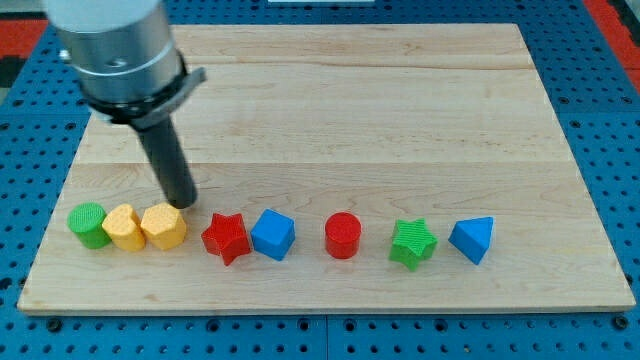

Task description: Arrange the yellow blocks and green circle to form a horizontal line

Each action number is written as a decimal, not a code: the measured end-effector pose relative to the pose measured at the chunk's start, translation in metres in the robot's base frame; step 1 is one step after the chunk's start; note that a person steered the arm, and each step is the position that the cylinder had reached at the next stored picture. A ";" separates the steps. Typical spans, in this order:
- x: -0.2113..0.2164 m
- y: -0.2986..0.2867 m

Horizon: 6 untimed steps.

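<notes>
A green circle (88, 224) sits near the board's lower left. Two yellow blocks stand to its right in a row: a rounded, heart-like one (123, 227) touching the circle, and a hexagon-like one (164, 226) touching that. The three form a roughly level row. My tip (183, 203) is just above the right yellow block's upper right corner, touching or nearly touching it. The rod rises up and left to the grey arm body (118, 45).
Further right along the same row are a red star (226, 237), a blue cube (272, 235), a red cylinder (342, 235), a green star (412, 243) and a blue triangle (472, 239). The wooden board (360, 120) lies on a blue perforated table.
</notes>
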<state>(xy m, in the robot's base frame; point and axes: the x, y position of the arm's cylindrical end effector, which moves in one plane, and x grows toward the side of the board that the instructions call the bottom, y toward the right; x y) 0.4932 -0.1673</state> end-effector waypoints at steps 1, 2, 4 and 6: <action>-0.005 -0.027; -0.003 -0.015; 0.015 -0.010; -0.016 -0.021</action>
<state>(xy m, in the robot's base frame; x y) 0.4769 -0.1882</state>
